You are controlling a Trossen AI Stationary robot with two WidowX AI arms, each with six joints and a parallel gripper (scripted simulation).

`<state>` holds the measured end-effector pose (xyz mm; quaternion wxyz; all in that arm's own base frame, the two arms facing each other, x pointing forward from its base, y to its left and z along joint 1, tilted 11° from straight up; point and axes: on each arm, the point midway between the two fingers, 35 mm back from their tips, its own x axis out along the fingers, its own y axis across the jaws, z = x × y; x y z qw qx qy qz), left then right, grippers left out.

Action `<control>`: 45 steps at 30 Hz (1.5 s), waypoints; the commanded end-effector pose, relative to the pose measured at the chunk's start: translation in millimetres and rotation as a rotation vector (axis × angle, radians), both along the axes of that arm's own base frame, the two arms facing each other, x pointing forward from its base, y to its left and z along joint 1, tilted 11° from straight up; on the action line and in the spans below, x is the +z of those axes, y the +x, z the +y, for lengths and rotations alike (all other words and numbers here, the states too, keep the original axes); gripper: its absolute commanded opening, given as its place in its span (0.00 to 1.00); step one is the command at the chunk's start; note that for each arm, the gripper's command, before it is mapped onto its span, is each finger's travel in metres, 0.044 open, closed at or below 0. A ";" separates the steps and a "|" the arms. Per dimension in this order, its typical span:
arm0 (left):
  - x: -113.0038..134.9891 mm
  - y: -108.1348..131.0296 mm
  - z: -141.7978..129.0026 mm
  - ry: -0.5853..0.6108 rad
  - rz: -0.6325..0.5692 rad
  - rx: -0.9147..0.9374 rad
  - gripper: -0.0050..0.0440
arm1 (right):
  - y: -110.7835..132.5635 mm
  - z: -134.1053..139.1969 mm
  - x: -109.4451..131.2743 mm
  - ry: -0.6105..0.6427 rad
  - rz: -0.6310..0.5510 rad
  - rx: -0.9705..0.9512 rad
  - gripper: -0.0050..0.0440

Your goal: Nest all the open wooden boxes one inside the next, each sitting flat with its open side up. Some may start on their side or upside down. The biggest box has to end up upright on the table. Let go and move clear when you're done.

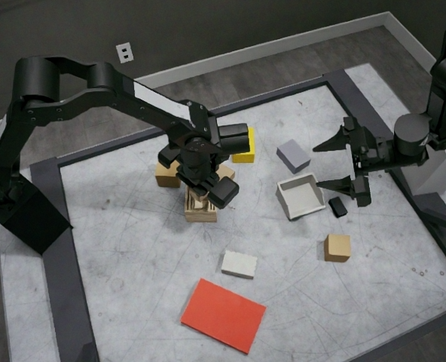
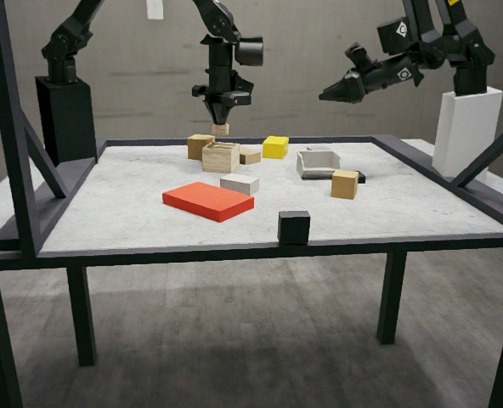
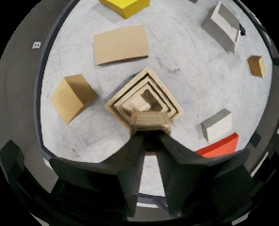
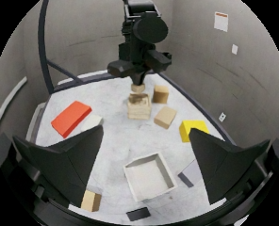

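My left gripper (image 2: 219, 121) is shut on a small wooden box (image 2: 219, 128) and holds it in the air, right above the opening of a larger striped wooden box (image 2: 220, 156) that stands upright on the table. In the left wrist view the small box (image 3: 139, 105) lines up with the middle of the larger box (image 3: 146, 108). In the top view the left gripper (image 1: 200, 191) hides only part of the larger box. A white open box (image 1: 300, 195) sits upright to the right. My right gripper (image 1: 334, 164) is open and empty, raised above the white box's right side.
Two tan blocks (image 1: 166, 175) (image 1: 226, 170) lie behind the larger box, beside a yellow block (image 1: 244, 149). Also on the table are a grey block (image 1: 292, 155), a small black block (image 1: 337, 206), a tan cube (image 1: 337, 247), a white block (image 1: 239, 264) and a red slab (image 1: 223, 314).
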<state>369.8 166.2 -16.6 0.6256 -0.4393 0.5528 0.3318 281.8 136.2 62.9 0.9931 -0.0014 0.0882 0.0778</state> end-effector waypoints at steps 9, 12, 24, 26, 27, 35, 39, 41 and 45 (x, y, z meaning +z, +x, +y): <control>14.3 2.8 3.8 -0.047 -0.013 0.340 0.33 | 0.2 0.8 3.0 0.005 -0.010 0.001 0.92; 14.4 2.8 4.0 -0.067 -0.007 0.443 0.33 | 0.2 0.8 3.0 0.005 -0.010 0.001 0.92; 14.1 2.1 4.9 -0.146 0.021 0.856 0.33 | 0.2 0.8 3.0 0.005 -0.010 0.001 0.92; 14.1 2.1 4.9 -0.146 0.021 0.856 0.33 | 0.2 0.8 3.0 0.005 -0.010 0.001 0.92; 14.1 2.3 4.8 -0.153 0.023 0.890 0.33 | 0.2 0.8 3.0 0.005 -0.010 0.001 0.92; 13.9 1.7 5.5 -0.206 0.043 1.166 0.33 | 0.2 0.8 3.0 0.005 -0.010 0.001 0.92; 13.9 1.6 5.7 -0.233 0.052 1.304 0.33 | 0.2 0.8 3.0 0.005 -0.010 0.001 0.92; 13.8 1.5 6.0 -0.246 0.057 1.373 0.33 | 0.2 0.8 3.0 0.005 -0.010 0.001 0.92; 13.9 1.5 6.1 -0.259 0.062 1.441 0.33 | 0.2 0.8 3.0 0.005 -0.010 0.001 0.92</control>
